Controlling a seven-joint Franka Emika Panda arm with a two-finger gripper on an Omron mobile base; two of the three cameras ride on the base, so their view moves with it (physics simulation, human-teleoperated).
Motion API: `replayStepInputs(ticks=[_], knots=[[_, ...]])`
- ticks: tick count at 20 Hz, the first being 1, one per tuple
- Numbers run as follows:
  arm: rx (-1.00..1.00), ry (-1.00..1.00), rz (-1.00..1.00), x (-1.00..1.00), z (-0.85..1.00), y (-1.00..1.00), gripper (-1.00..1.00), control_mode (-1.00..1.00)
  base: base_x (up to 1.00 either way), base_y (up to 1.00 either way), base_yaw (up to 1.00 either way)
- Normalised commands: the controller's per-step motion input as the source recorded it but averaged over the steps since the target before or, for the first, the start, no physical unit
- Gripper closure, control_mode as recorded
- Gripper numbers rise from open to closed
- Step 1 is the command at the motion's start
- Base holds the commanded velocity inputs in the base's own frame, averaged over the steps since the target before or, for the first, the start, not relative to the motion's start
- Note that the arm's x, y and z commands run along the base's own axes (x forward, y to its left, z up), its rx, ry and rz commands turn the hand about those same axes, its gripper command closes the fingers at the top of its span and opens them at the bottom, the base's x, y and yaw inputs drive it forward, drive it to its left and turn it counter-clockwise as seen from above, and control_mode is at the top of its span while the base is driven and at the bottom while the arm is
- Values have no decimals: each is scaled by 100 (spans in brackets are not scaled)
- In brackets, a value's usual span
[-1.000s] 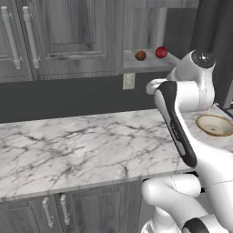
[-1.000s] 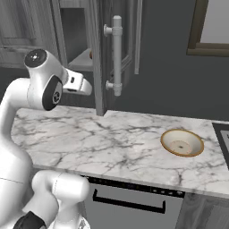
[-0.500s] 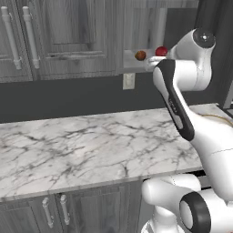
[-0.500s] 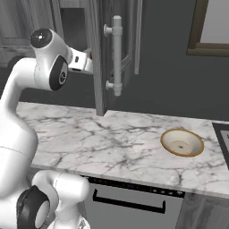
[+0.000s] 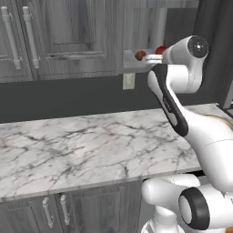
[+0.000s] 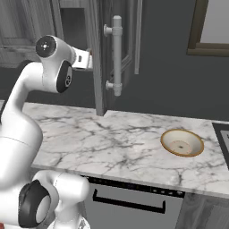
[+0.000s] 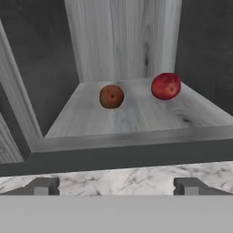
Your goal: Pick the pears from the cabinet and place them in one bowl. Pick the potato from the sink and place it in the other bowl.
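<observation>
Arm raised toward cabinet (image 5: 82, 36); gripper (image 7: 116, 185) open before roundish pears (image 7: 111, 96), no clear long axis.

The arm (image 5: 182, 113) was glossy white, built of rounded, tube-like segments with a long black inlay along one link and dark grey bands where the segments met. Near the cabinet (image 5: 68, 36), its upper joint ended in a round dark cap (image 5: 198, 45) with a small pale mark at the centre, and a like cap (image 6: 45, 45) showed in the right base view beside a black oval patch. Two small, square, dark grey fingertips (image 7: 42, 185) had flat pale faces.
</observation>
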Motion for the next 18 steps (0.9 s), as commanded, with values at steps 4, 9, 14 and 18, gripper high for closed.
replayStepInputs(ticks=[4, 9, 14, 18], knots=[[0, 4, 0, 0, 59, 0, -100, -100, 0, 0, 0], [0, 8, 1, 33, 0, 0, -100, -100, 0, 0, 0], [0, 6, 0, 57, -5, 0, -100, -100, 0, 0, 0], [0, 1, 0, 42, 0, 0, -100, -100, 0, 0, 0]])
